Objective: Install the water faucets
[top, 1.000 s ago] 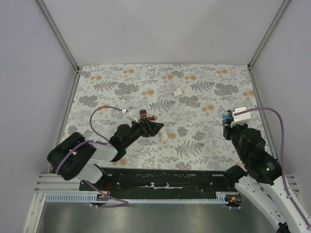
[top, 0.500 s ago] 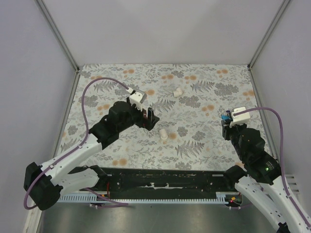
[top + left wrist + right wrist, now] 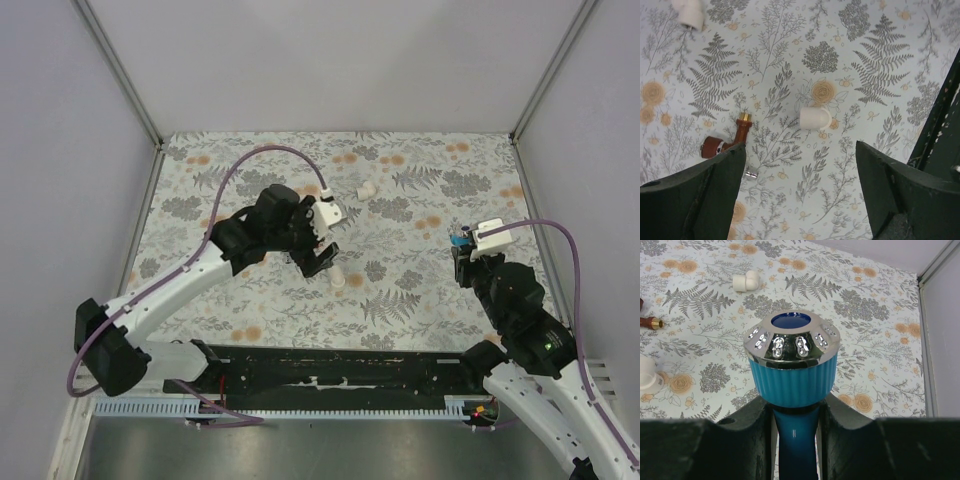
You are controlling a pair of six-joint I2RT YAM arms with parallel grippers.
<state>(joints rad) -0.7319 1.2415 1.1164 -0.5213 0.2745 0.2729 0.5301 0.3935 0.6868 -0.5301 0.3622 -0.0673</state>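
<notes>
Fingers (image 3: 695, 200) of left hand (image 3: 800, 150) spread, red-brown faucet (image 3: 724, 144) part-hidden; right hand (image 3: 793, 412) pinching blue faucet (image 3: 791, 377)

Overhead, two close wrist views; common red-brown faucet (image 3: 726, 142) (image 3: 647, 321)

Floral-print tabletop (image 3: 420, 290), plain white walls (image 3: 340, 60), even light

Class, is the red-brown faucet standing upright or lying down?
Lying down: the red-brown faucet rests flat on the table.
</notes>
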